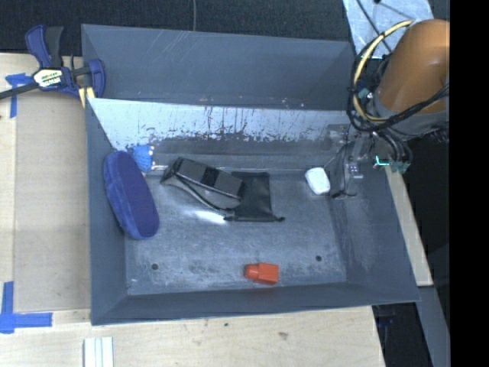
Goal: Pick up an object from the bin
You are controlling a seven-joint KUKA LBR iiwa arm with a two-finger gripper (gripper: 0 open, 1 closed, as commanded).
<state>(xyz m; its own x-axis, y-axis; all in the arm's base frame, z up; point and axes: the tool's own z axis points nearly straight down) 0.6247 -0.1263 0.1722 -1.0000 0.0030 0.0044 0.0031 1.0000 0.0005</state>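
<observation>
We see the tool (348,176) low inside the grey bin (229,67), close to its right wall about midway along, hanging off the arm with the orange cover (412,67) above the far right corner; we cannot tell if the tool is wide or narrow. Just beside it, on its left, lies a small white rounded piece (317,180) on the bin floor; whether the two touch, we can't tell. Mid-floor, a flat black item (229,189) with a dark strap-like part lies well apart from the tool. A long blue oval pouch (130,196) leans along the left wall, with a small blue bit (142,157) at its far end. A small orange block (262,273) sits by the near edge, alone
</observation>
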